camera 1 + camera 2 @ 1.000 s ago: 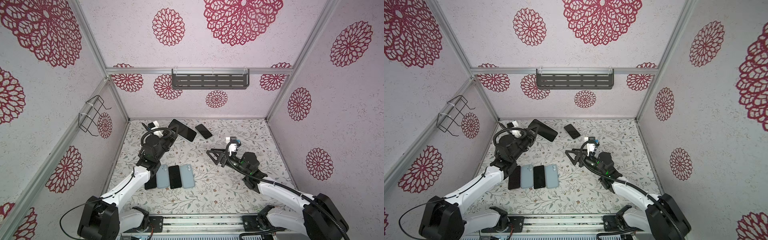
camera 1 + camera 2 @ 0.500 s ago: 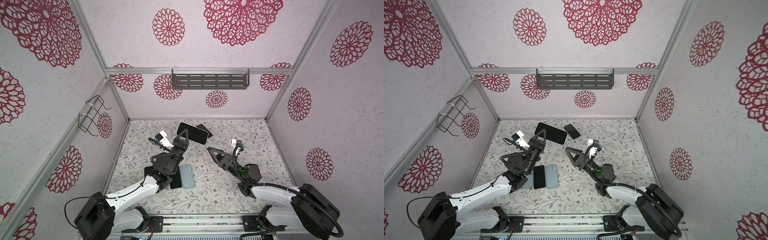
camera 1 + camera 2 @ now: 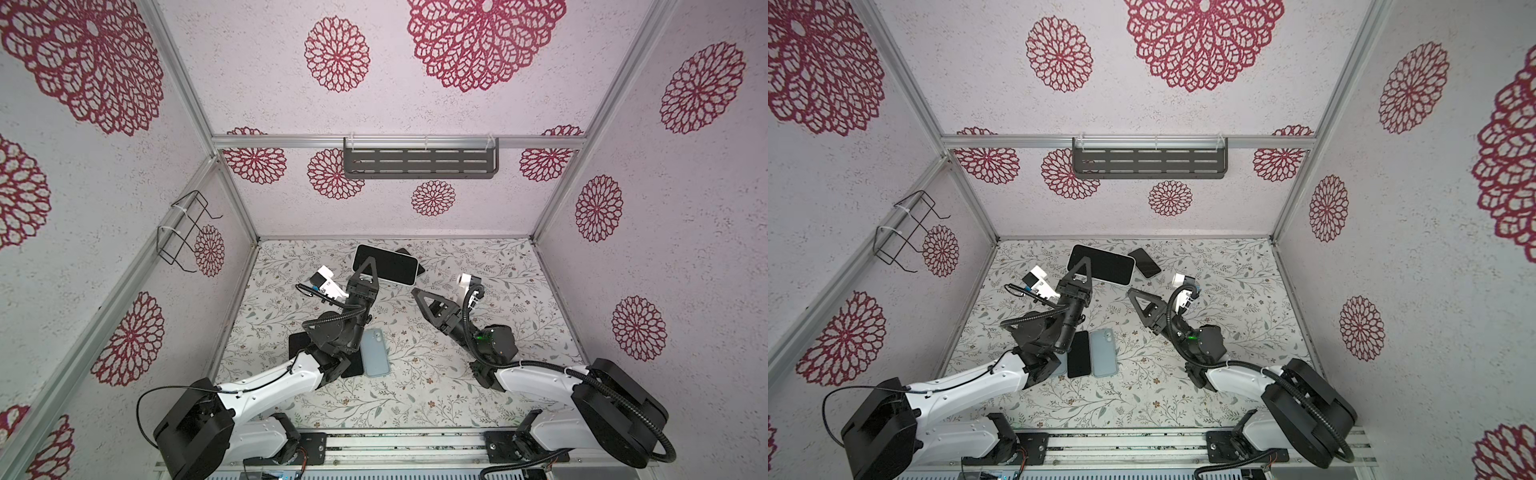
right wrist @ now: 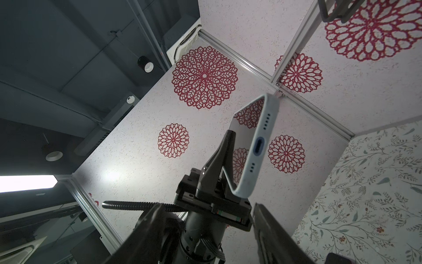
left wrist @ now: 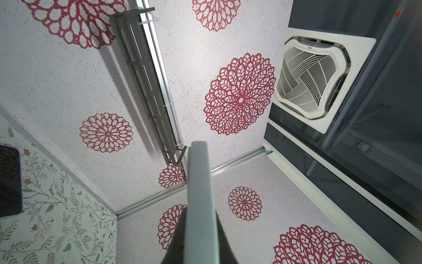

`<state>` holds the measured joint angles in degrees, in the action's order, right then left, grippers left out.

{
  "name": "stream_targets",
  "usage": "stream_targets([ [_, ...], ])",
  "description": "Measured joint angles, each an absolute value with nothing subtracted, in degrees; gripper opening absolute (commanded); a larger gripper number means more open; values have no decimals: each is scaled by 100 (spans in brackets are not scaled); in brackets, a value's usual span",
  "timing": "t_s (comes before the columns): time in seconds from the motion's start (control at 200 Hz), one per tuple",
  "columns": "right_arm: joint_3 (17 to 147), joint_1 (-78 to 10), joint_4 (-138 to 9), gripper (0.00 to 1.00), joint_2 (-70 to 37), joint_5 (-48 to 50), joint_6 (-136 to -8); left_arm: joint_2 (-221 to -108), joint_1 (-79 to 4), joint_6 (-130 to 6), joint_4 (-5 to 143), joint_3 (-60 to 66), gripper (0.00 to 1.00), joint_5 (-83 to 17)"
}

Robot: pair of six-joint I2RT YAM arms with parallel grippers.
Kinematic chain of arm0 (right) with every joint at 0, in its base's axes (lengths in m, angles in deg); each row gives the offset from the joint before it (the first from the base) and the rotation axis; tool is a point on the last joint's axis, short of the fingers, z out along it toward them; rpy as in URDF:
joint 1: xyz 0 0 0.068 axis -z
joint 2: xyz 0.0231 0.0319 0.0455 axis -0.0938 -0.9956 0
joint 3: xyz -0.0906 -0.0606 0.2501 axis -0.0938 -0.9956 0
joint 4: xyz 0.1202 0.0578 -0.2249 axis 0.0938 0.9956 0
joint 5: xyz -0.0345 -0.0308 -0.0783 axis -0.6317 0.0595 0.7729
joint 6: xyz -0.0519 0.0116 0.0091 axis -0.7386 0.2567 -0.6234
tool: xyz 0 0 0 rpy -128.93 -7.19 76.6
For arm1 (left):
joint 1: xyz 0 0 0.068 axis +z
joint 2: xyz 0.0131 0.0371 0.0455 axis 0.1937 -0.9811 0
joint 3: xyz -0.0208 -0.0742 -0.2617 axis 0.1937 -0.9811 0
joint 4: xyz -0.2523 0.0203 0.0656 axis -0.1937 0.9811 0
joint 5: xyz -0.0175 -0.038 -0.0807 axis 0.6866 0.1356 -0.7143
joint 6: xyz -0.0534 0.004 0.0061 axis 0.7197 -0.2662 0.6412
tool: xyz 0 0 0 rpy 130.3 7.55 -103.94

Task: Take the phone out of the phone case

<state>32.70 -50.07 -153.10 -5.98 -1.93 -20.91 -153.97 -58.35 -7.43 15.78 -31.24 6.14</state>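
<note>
The left gripper (image 3: 368, 269) is clamped on the phone (image 3: 390, 265), pale case (image 4: 258, 146) on, up in the air, while the right gripper (image 3: 420, 297) sits close by, jaws partly apart, empty.

No text, label, brand or number is legible anywhere.

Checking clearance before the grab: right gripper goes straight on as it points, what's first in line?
Likely the white-cased black-screen phone held up by the left gripper. In the right wrist view it sits ahead between the open jaws of the right gripper; depth is unclear.
</note>
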Motion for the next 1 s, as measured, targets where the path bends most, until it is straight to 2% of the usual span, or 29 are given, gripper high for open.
stream_targets([
  [0.245,3395,-5007,-15316,47,-725,-142,-2093,-15417,-5896,-671,1515,-3124,0,649],
  [0.746,3493,-5011,-15314,35,-797,-129,-2091,-15456,-5977,-623,1379,-3124,0,649],
  [0.891,3496,-5009,-15310,22,-808,-123,-2086,-15456,-5992,-605,1340,-3124,0,649],
  [1.001,3496,-5009,-15301,8,-808,-118,-2056,-15456,-6016,-557,1285,-3124,0,649],
])
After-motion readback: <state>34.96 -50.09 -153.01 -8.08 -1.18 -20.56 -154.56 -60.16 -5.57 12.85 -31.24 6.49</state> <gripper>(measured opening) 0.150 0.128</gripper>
